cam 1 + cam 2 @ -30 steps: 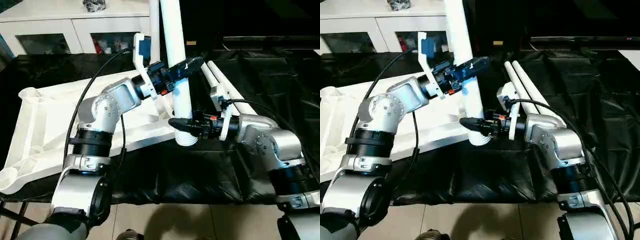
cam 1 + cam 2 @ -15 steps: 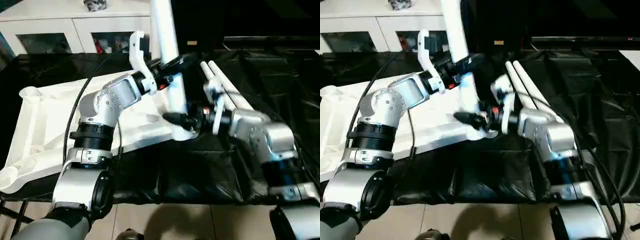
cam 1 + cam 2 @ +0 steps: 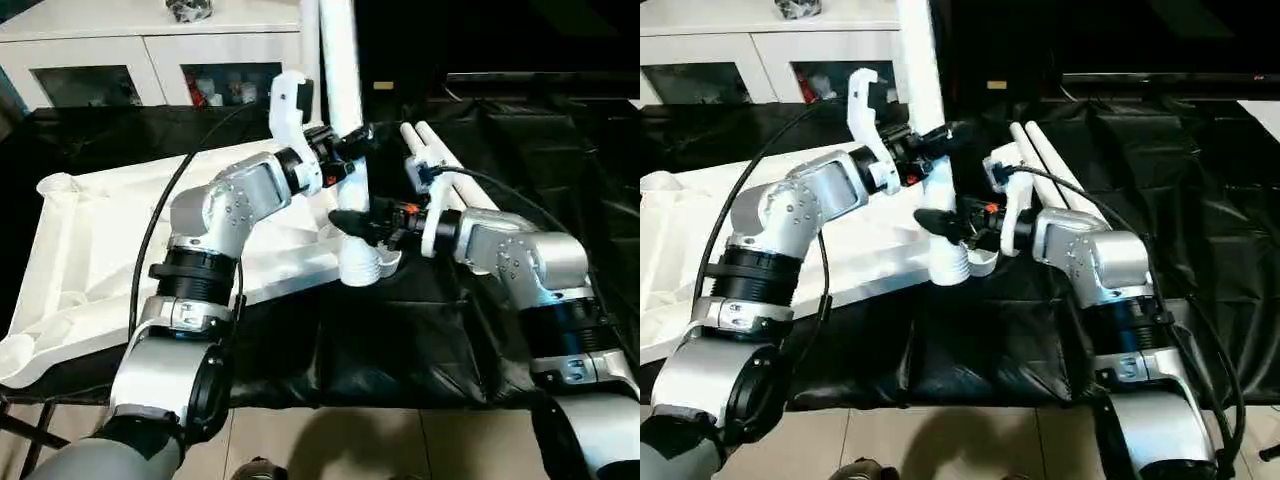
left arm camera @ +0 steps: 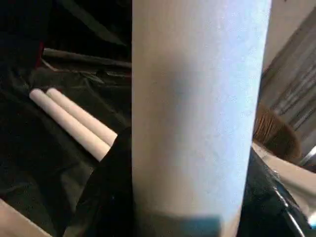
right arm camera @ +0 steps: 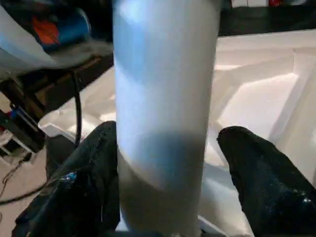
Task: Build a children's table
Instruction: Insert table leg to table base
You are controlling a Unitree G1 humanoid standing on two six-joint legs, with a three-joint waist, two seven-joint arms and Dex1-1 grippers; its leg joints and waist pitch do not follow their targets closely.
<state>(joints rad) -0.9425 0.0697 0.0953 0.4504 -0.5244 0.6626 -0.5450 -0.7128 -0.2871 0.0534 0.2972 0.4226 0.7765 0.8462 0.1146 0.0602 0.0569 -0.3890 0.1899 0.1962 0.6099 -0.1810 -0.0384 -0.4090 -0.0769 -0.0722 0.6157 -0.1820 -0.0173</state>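
Standing one leg (image 3: 345,120) at the tabletop's (image 3: 90,250) corner, the left gripper (image 3: 352,150) clasps it, right gripper (image 3: 362,222) released; two legs (image 3: 450,175) wait beside.

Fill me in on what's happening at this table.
The robot is putting together a children's table. Its left gripper is clamped on an upright white leg, whose flared end sits at the near corner of the upturned tabletop. The right gripper is lower on the same leg, with its fingers spread to either side of it and a gap on one side. Two spare legs lie side by side on the black cloth behind.
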